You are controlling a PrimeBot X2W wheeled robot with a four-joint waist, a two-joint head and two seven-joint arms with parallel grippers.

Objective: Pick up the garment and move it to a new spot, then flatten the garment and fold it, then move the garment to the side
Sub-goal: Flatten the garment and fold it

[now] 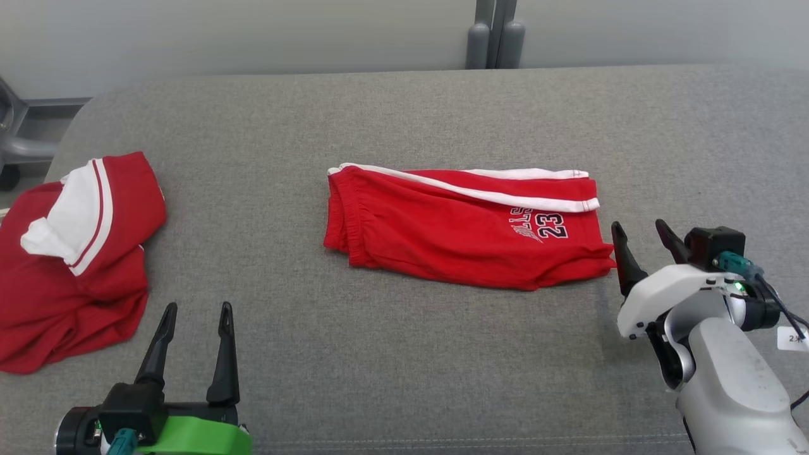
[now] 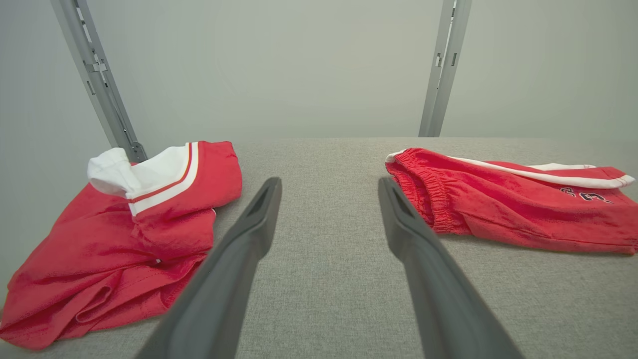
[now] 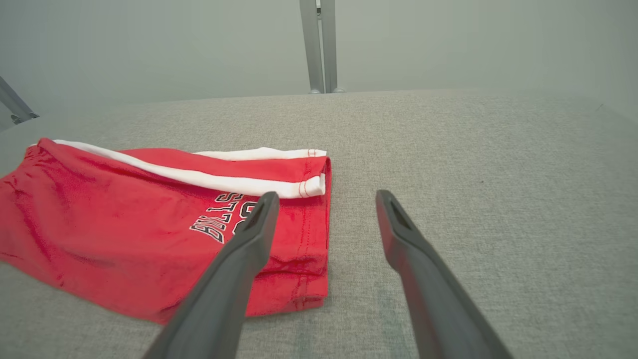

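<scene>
The garment [image 1: 455, 227], red shorts with white side stripes and the number 23, lies folded flat in the middle of the grey fabric table [image 1: 404, 114]. It also appears in the left wrist view [image 2: 508, 209] and the right wrist view [image 3: 124, 239]. My right gripper [image 1: 638, 226] stands open just off the shorts' right hem, with nothing between its fingers; in its own view [image 3: 326, 197] the left finger overlaps the hem. At the front left my left gripper [image 1: 197, 309] is open and empty over bare cloth, its view [image 2: 329, 187] looking between the two garments.
A crumpled red jersey with a white collar [image 1: 69, 272] [image 2: 124, 239] lies at the table's left edge. Grey posts [image 1: 496, 35] stand behind the table's far edge, and a metal frame [image 1: 12, 133] sits off its left corner.
</scene>
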